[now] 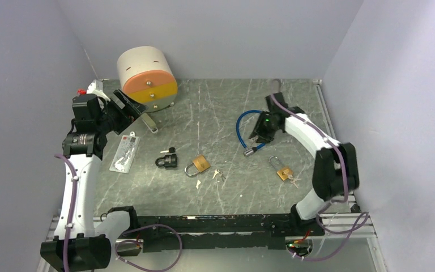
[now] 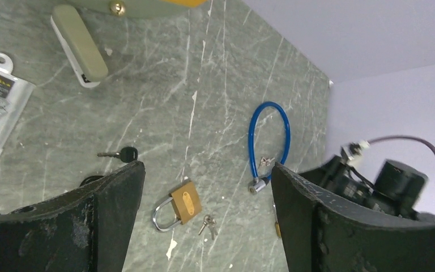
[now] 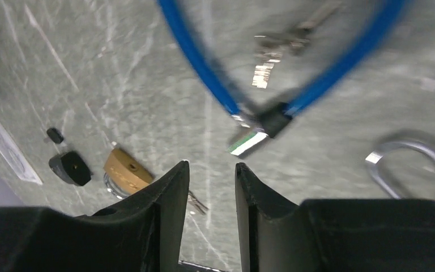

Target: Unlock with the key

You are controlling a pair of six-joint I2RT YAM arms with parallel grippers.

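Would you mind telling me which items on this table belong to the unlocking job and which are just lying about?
Belong to the job:
blue cable lock, cable-lock keys
centre brass padlock, centre keys
right brass padlock, right keys
black padlock, black-headed key

Just lying about:
packaging card
orange-and-yellow drum
grey bar

At upper left, the left gripper [image 1: 126,107] gapes wide. Right of centre, the right gripper [image 1: 259,134] holds its jaws narrowly apart.
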